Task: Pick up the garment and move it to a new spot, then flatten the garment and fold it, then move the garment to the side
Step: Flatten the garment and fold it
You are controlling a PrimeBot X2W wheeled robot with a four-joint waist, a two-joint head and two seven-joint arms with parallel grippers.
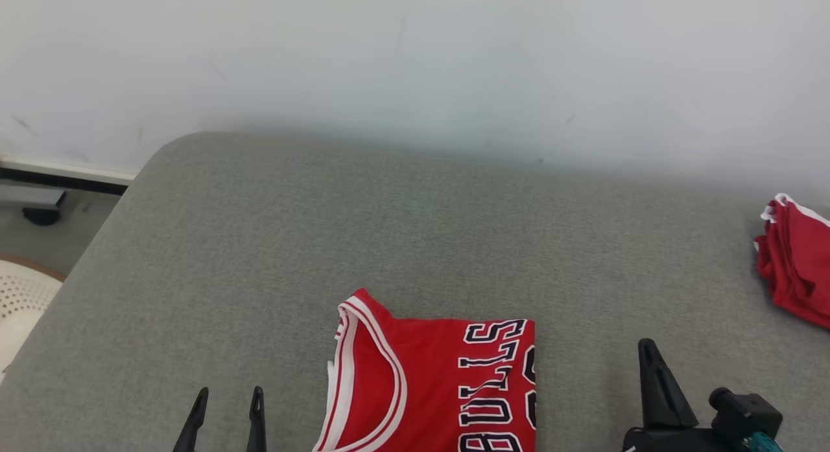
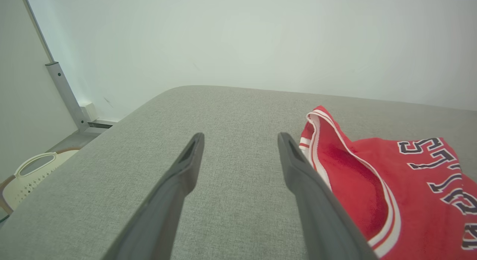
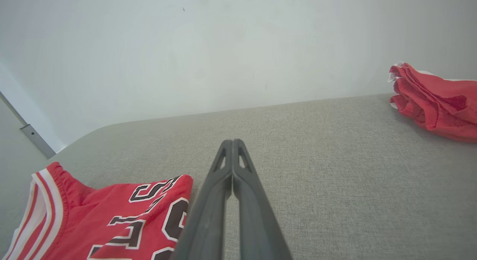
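Observation:
The garment [image 1: 441,387] is a red basketball jersey with white trim and black lettering, folded flat on the grey cushioned surface [image 1: 389,231] near its front edge. It also appears at the right of the left wrist view as the jersey [image 2: 391,185] and at the lower left of the right wrist view as the jersey [image 3: 111,219]. My left gripper [image 1: 228,395] stands open just left of it, holding nothing, its fingers [image 2: 186,159] spread over bare fabric. My right gripper [image 1: 646,348] is shut and empty, to the right of the jersey, tips [image 3: 232,143] pressed together.
A second red garment [image 1: 797,264] lies folded at the surface's far right edge, also visible as a red stack [image 3: 436,99]. A white perforated basket [image 1: 19,303] stands on the floor at the left. A pale wall runs behind the surface.

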